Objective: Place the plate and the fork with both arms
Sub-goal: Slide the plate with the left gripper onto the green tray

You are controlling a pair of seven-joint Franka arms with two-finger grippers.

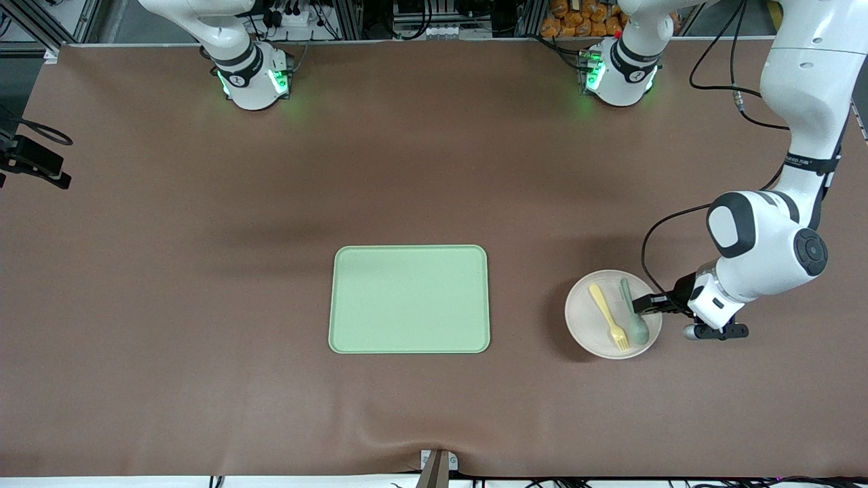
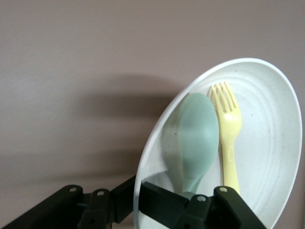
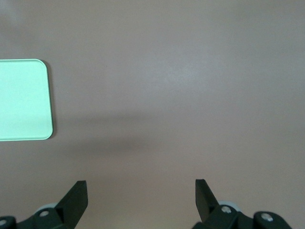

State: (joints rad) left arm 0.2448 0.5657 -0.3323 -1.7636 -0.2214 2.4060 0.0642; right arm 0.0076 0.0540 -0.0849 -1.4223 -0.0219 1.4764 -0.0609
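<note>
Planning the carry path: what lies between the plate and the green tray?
Nothing: bare brown table between plate and tray, seen in the front view.

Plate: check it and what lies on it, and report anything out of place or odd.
A grey-green spoon lies on the plate beside the fork, though only plate and fork belong to the job. The left claw is shut on the plate's rim. Nothing looks spilled or damaged.
</note>
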